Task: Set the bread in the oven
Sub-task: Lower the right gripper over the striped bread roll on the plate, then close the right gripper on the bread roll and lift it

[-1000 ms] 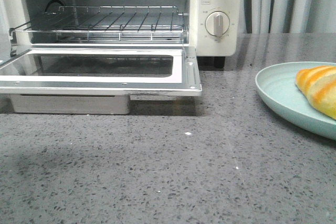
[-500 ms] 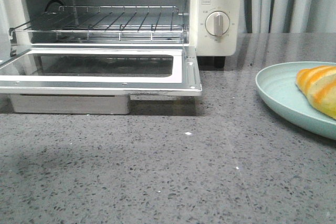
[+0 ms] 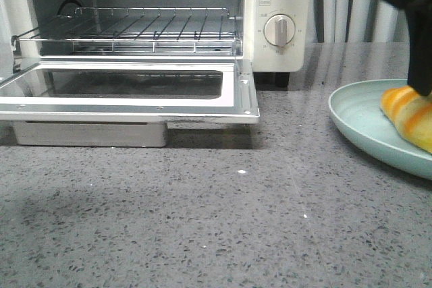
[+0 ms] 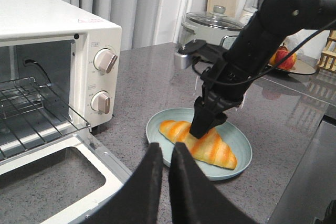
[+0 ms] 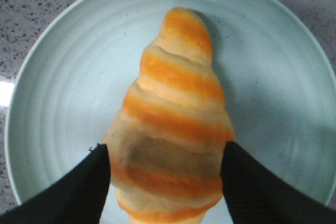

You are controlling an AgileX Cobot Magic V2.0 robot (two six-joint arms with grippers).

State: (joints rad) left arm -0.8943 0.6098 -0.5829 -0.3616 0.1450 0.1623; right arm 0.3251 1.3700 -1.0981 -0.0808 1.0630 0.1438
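Bread (image 5: 176, 124) lies on a pale blue-green plate (image 4: 239, 139) at the right of the grey countertop (image 3: 216, 227), well apart from the oven (image 4: 58, 77). Oven door (image 3: 135, 92) is dropped fully open; wire rack (image 3: 135, 28) is bare. Right gripper (image 5: 167, 177) is spread wide, one finger at each flank of the bread, not clamped. Left gripper (image 4: 164, 156) hangs nearer, fingers almost together, holding nothing.

The bread (image 3: 410, 116) lies on a plate (image 3: 358, 123) right of the oven (image 3: 155, 38) on the counter (image 3: 216, 220).
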